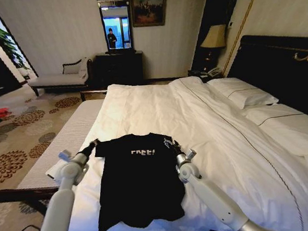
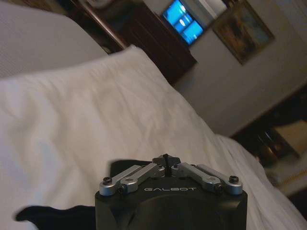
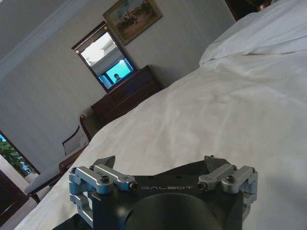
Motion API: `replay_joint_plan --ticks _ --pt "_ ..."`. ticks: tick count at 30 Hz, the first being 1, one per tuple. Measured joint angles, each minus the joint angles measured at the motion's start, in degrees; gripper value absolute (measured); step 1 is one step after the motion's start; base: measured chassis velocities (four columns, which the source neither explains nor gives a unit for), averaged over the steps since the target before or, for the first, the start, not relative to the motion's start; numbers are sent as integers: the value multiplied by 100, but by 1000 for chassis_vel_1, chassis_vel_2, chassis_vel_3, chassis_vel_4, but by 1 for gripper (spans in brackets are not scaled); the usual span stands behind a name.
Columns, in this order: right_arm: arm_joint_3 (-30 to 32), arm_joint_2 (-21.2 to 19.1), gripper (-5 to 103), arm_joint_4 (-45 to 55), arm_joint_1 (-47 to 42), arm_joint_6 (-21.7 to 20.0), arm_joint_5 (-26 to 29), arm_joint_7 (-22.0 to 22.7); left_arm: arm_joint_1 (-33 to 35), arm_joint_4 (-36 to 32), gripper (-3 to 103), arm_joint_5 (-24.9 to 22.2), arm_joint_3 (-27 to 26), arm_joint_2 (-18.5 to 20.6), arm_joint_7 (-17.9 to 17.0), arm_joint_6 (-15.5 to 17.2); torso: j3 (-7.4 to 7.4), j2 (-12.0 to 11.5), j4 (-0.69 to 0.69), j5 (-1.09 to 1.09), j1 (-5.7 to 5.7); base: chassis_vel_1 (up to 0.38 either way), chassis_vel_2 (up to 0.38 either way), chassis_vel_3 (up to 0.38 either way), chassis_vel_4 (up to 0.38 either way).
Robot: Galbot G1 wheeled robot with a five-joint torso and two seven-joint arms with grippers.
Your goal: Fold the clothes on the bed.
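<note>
Black T-shirt between left gripper and right gripper

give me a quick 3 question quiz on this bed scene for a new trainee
1. True or false: the black T-shirt lies spread flat on the bed.
2. Which gripper has its fingers closed together? A) left gripper B) right gripper
3. Fill in: each gripper sits at one of the shirt's ____.

Key:
1. True; the lettering faces up.
2. A; in the left wrist view the fingers meet at the sleeve, while the right ones stand apart.
3. Sleeves, one on each side.
</note>
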Motion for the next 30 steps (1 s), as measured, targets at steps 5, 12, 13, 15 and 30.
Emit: replay_joint_plan --ticks 5,12,13,15,30 --pt "32 -1 100 10 -31 0 -22 0 -195 198 1 213 428 -79 0 -11 0 0 0 0 0 0 0 0 0" --pt "53 33 100 32 -45 0 -82 6 -569 868 1 698 985 -397 31 -119 0 0 2 0 0 0 0 0 0" --pt "55 34 100 27 -46 0 -87 7 -642 973 1 762 1045 -475 32 -127 0 1 2 0 0 0 0 0 0" --pt "57 35 100 18 -48 0 -89 9 -709 1061 1 820 1098 -547 33 -134 1 1 1 0 0 0 0 0 0" --pt "69 23 100 -11 -68 4 -112 15 -911 972 18 689 1008 -814 62 -156 1 0 1 -1 0 0 0 0 0"
